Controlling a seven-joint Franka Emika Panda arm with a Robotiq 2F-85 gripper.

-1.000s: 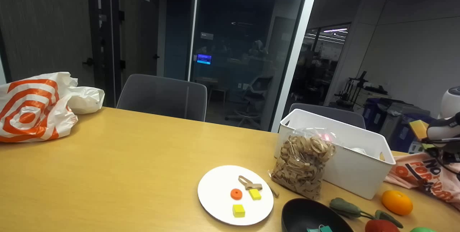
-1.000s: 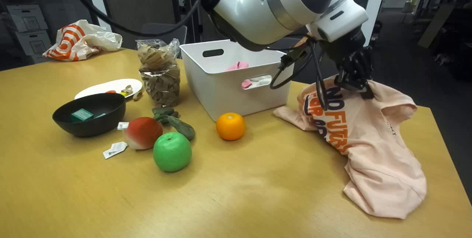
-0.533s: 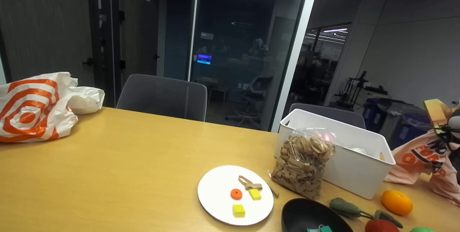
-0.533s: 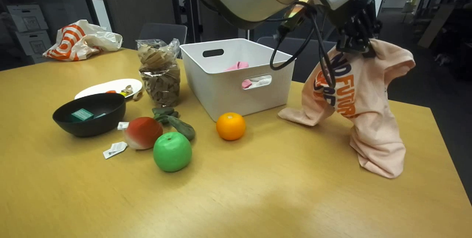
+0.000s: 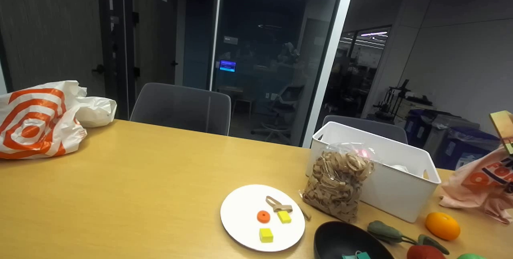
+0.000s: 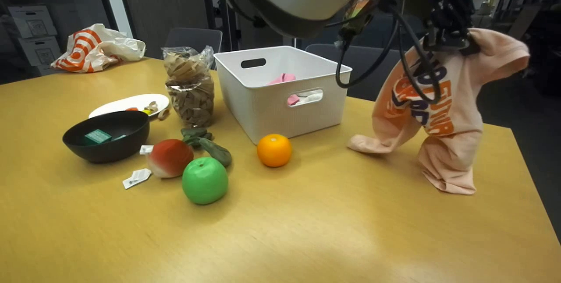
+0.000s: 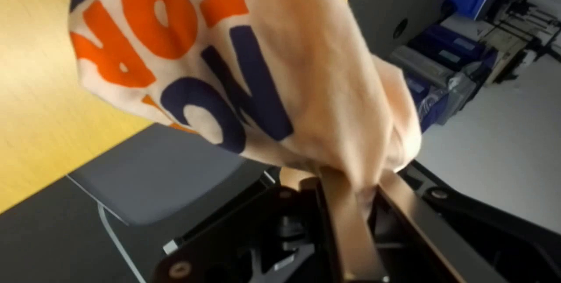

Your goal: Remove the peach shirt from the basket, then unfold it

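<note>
The table (image 6: 307,226) stretches beneath everything, its far right corner showing in an exterior view. Near that corner hangs the peach shirt (image 6: 462,88), gathered at the top, its lower folds resting on the table. By the far edge, just left of the shirt, stands the white basket (image 6: 298,118); the shirt is outside it. A white shopping bag (image 6: 96,51) printed in orange sits toward the left end of that same edge. My gripper (image 7: 361,178) has its jaws narrow around the shirt's upper part, and I hold the cloth pinched between them. Beside the basket, in from the far edge, a clear bag of brown strips (image 6: 193,97) stands upright, near a white plate (image 5: 240,227) and a black bowl (image 6: 105,149). Farther in lie a green fruit (image 6: 205,182), a red fruit (image 6: 170,158) and an orange (image 6: 274,150). On the plate are two yellow blocks (image 5: 266,235) and an orange ring (image 5: 263,219).
</note>
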